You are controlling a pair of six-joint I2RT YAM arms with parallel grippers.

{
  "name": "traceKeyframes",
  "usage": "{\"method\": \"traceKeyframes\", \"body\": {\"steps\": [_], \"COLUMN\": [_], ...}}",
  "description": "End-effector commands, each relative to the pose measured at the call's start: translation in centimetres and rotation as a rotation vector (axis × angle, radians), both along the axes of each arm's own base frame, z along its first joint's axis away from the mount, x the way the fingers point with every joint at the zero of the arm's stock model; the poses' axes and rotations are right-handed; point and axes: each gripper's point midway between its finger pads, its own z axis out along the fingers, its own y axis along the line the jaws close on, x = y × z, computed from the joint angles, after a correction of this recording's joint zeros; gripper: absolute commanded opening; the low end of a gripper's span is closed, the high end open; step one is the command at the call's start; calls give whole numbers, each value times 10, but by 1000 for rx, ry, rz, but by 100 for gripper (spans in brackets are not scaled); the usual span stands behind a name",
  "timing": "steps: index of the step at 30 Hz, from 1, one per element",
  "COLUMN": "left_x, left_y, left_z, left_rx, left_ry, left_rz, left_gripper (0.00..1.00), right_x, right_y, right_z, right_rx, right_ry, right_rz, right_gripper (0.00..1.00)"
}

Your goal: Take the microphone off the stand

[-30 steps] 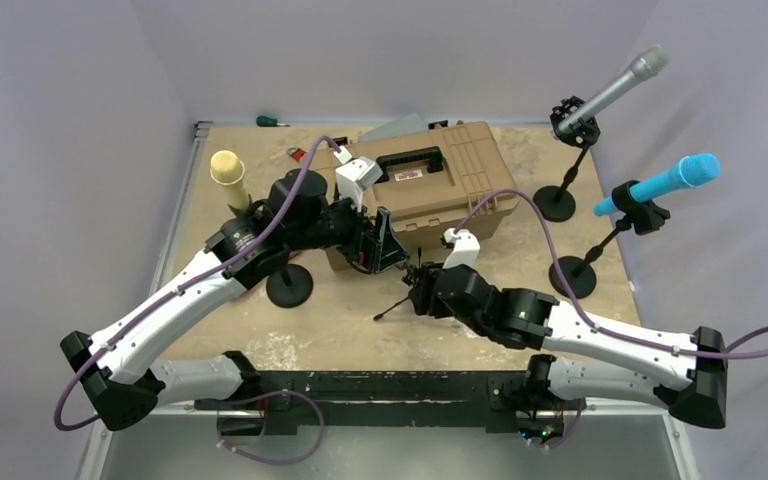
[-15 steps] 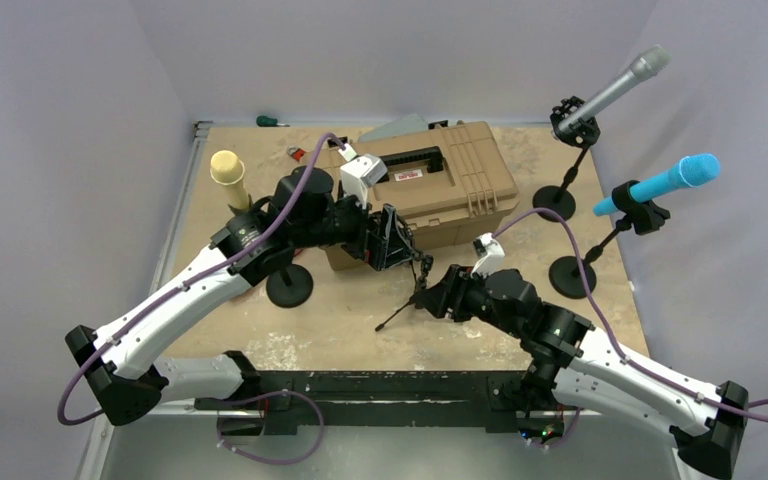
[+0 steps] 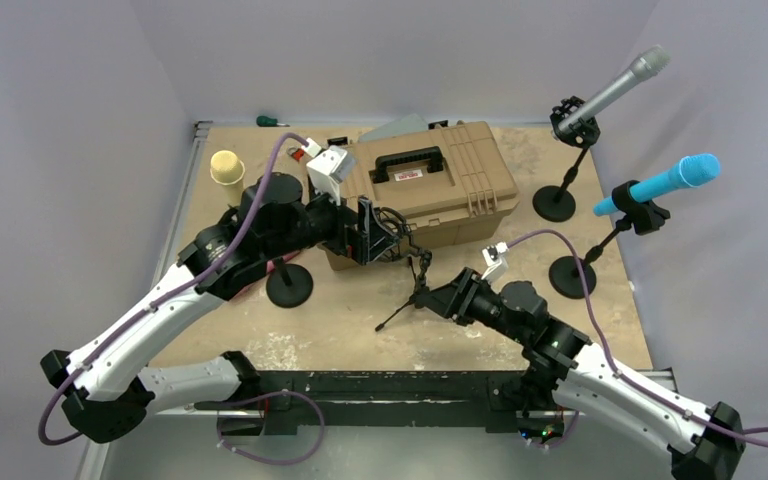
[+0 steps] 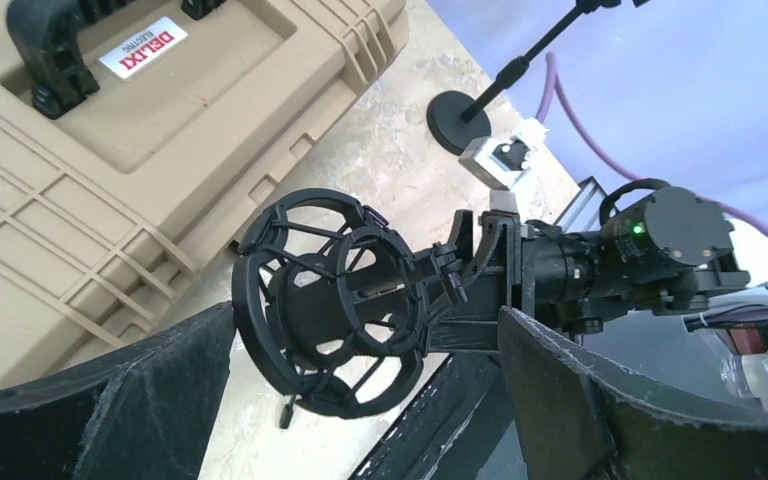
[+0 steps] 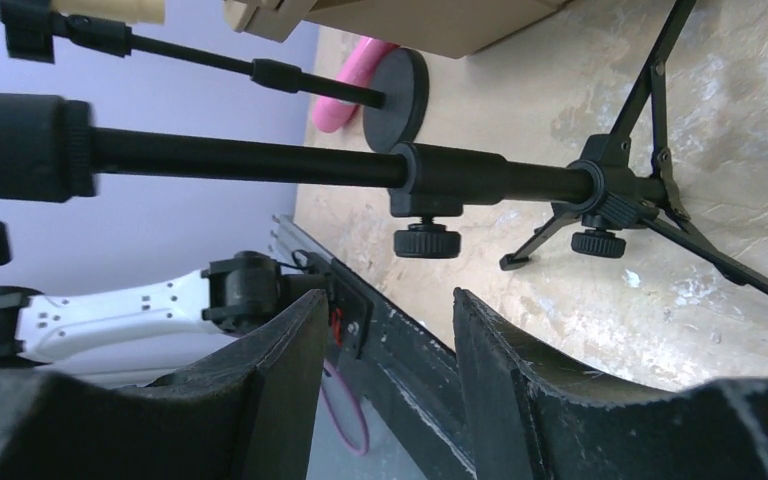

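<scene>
A small black tripod stand (image 3: 410, 295) stands in the middle of the table, with a black shock mount (image 3: 421, 264) on top. In the left wrist view the mount (image 4: 330, 310) sits just beyond my open fingers, and I cannot tell whether a microphone is inside it. My left gripper (image 3: 382, 240) is open and faces the mount, touching nothing. My right gripper (image 3: 438, 297) is open beside the stand's pole (image 5: 260, 160), which runs past its fingertips (image 5: 480, 310) unheld. Three microphones sit in other stands: grey (image 3: 615, 88), blue (image 3: 672, 177) and cream (image 3: 228, 168).
A tan hard case (image 3: 430, 185) lies behind the tripod stand, close to my left gripper. The cream microphone's round base (image 3: 289, 286) sits under my left arm, with a pink object (image 5: 345, 95) beside it. Two more round bases (image 3: 554, 203) stand at the right.
My left gripper has shifted slightly to the left, still close to the shock mount. My right arm's elbow has swung down and right while its gripper stayed by the tripod's pole.
</scene>
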Motion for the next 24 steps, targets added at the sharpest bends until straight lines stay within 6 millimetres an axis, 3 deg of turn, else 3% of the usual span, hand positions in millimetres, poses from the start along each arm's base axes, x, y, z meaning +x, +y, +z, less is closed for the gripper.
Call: {"method": "traceKeyframes", "body": {"steps": [1,8,24], "left_x": [0,-3,-4], "left_y": [6,8,12], "left_z": [17,19,17], "left_rx": [-56,-71,-43], "left_ry": [-43,-53,-74], "left_rz": [40,30,26], "left_gripper": [100,100,100], "right_x": [0,12,35], "right_y": [7,-1,3], "right_z": [25,25,8], "right_rx": [220,303,249], "right_ry": [16,27,52], "right_rz": [15,-46,-81], "right_gripper": [48,46,42]}}
